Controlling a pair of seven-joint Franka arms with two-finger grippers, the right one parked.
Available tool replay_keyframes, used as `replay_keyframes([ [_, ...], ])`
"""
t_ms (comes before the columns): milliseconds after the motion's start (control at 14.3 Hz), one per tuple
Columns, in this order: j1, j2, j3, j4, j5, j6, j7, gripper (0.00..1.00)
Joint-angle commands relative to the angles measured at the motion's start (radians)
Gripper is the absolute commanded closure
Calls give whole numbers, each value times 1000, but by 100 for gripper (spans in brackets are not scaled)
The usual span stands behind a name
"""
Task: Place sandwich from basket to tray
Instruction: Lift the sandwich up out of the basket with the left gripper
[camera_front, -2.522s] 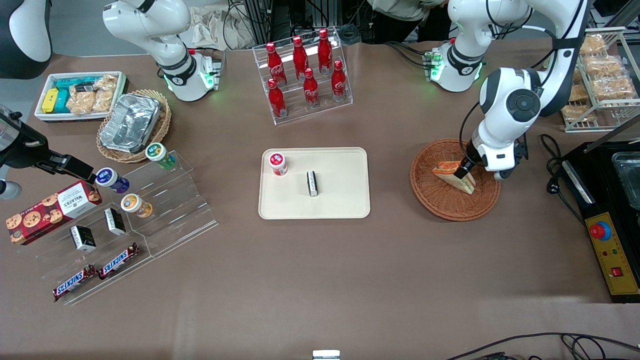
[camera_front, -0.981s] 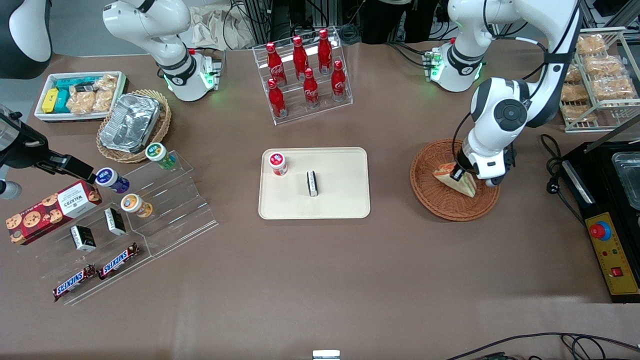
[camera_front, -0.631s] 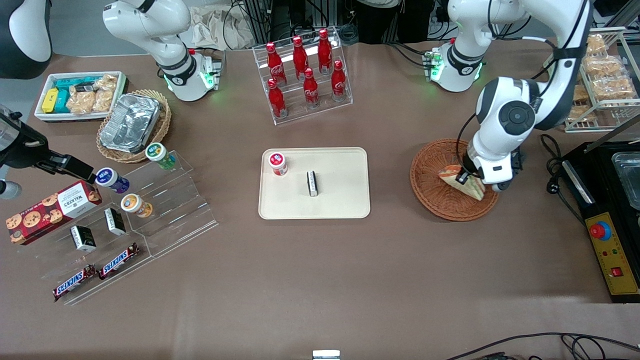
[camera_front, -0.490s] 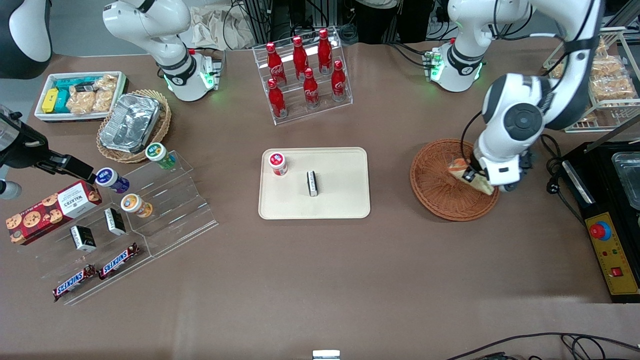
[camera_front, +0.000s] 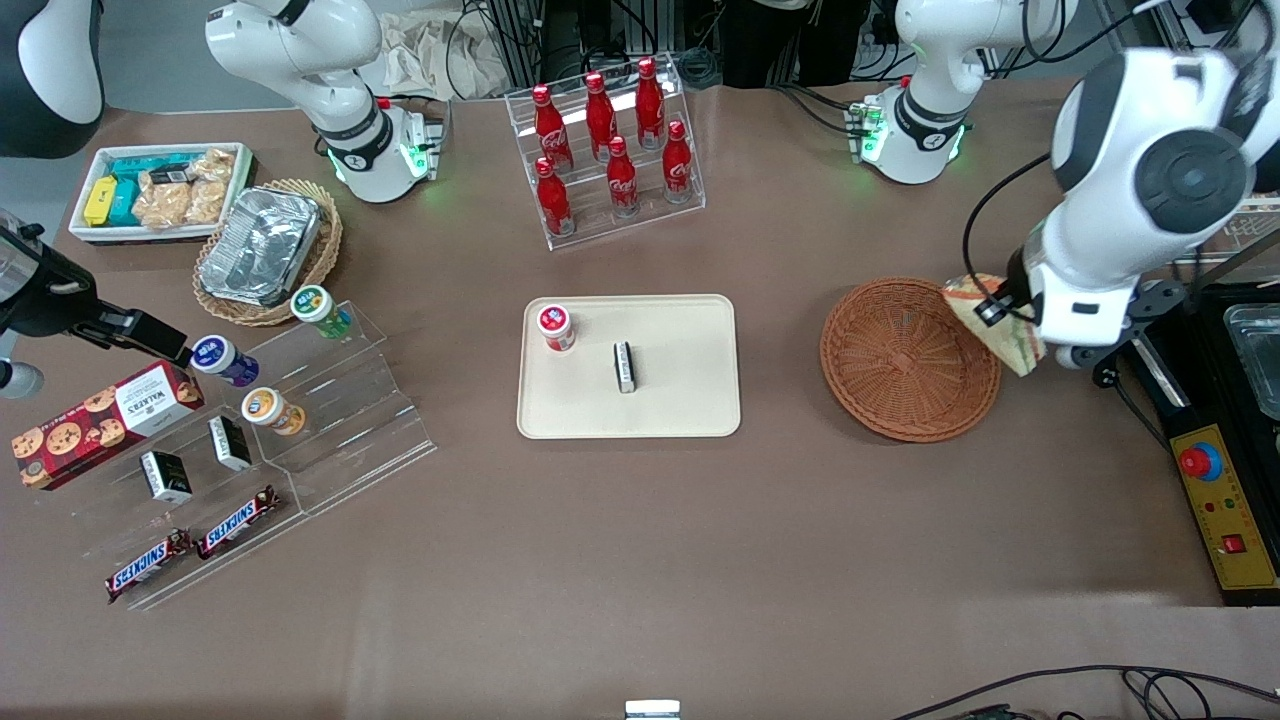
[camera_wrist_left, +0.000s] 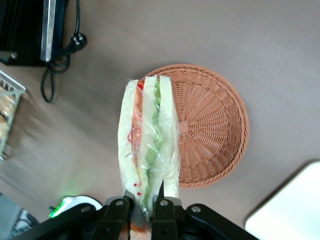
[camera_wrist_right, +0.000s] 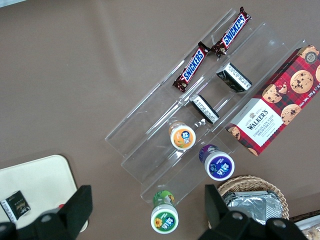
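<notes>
My left gripper (camera_front: 993, 316) (camera_wrist_left: 145, 202) is shut on the sandwich (camera_front: 990, 322) (camera_wrist_left: 148, 140), a plastic-wrapped wedge of pale bread with red and green filling. It hangs lifted in the air above the basket's rim at the working arm's end. The round reddish-brown wicker basket (camera_front: 905, 360) (camera_wrist_left: 215, 130) below holds nothing. The cream tray (camera_front: 680, 400) (camera_wrist_left: 295, 205) lies mid-table, toward the parked arm from the basket, with a red-lidded jar (camera_front: 555, 326) and a small black box (camera_front: 624, 366) on it.
A black control box (camera_front: 1222, 490) with a red button sits at the working arm's end. A rack of red cola bottles (camera_front: 608, 150) stands farther from the camera than the tray. A clear stepped shelf (camera_front: 300, 420) with snacks lies toward the parked arm's end.
The gripper has risen with the sandwich out of the basket and swung toward the working arm's end; the basket is now bare.
</notes>
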Motion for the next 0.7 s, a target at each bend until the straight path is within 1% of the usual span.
replay_keyframes([
  [0,21,12,-3,63,-9,-64,95,100],
  [210,21,7,-4,58,-4,-64,100,100],
  [420,-23,13,-7,49,-1,-64,86,100],
  [561,-34,21,-12,52,-19,-49,85,100],
  [631,-59,36,-29,54,-20,-40,92,100],
])
